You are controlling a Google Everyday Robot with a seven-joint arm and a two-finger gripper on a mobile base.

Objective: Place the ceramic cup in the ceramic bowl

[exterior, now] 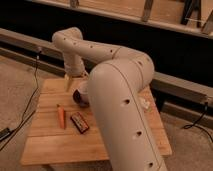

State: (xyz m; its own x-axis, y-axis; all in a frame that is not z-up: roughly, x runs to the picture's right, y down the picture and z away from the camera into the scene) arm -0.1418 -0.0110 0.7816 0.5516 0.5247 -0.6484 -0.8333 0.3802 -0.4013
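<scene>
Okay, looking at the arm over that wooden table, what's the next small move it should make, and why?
Probably ease the gripper toward the ceramic bowl and stop above its hollow. The gripper hangs at the table's far left, just behind the bowl, and the forearm hides most of it; the ceramic cup isn't visible, so confirm the grasp first.

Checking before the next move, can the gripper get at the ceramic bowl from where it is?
Probably yes. The gripper hangs just left of the ceramic bowl near the table's back edge, nothing visible between them, though the arm hides the bowl's right side.
</scene>
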